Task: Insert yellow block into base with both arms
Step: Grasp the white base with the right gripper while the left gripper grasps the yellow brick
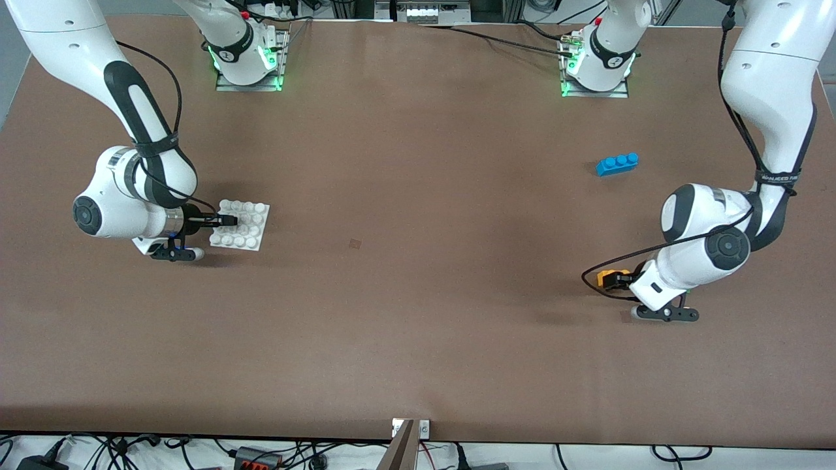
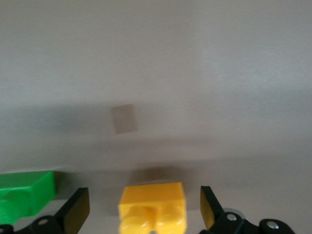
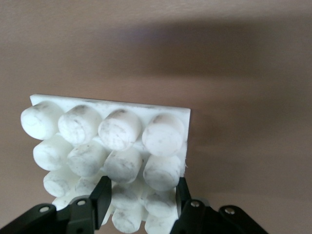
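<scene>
Brown tabletop carries all items; both arms leave the front view at its upper corners, so their upper links are cut off. The right arm bends down at its own end of the tabletop, wrist tilted, with the right tool low over the base. In the right wrist view the right tool has its fingers drawn in against a middle row of studs at the base's near edge, closed on it; the lowest studs are cut off by the frame. The left arm folds down at its own end, and its wrist hides most of the left tool. The left wrist view shows the left tool fully spread, fingers clear of the yellow block lying between them, studs toward the camera, lower part cut off. The yellow block rests on the tabletop, only its tip visible from the front. A green brick lies just beside it, partly out of frame. A blue brick lies farther from the front camera, well apart.
</scene>
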`<state>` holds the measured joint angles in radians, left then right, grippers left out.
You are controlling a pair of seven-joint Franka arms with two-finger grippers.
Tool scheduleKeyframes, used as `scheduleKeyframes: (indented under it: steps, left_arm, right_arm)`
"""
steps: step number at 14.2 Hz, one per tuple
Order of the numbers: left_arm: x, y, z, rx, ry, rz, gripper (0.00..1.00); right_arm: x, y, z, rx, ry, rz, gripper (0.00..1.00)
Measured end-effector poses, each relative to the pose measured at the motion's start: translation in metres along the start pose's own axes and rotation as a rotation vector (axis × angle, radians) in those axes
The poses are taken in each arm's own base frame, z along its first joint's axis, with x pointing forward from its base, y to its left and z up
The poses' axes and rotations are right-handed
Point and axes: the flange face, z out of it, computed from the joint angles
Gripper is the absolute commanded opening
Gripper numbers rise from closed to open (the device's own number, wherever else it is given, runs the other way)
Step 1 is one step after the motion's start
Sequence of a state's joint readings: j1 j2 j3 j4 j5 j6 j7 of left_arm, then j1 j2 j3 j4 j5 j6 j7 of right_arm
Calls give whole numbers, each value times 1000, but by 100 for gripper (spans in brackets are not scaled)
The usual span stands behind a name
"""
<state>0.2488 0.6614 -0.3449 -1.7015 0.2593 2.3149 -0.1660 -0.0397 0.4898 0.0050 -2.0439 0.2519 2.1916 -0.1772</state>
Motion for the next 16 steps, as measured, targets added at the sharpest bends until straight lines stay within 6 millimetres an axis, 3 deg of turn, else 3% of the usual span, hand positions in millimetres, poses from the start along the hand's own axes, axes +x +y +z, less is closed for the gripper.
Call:
scheduleKeyframes:
  steps: [2,4,10,14,16]
  left_arm:
    - [0,16,4,1,-5,13,100]
    - [-1,19,10,23,-10,41,100]
    - [-3,10,17,64,-23,71,100]
    - [-13,-5,29,64,-57,61,100]
    - [-17,-4,35,62,-70,65,100]
  right_arm:
    - [0,-24,5,-12,-8,-41,51]
    - [-2,-60,12,-32,-19,-101,51]
    - [-12,-171,38,-89,-20,-176,47]
    - [-18,-260,58,-115,-3,-165,45]
    - [-21,-296,66,-122,8,-176,45]
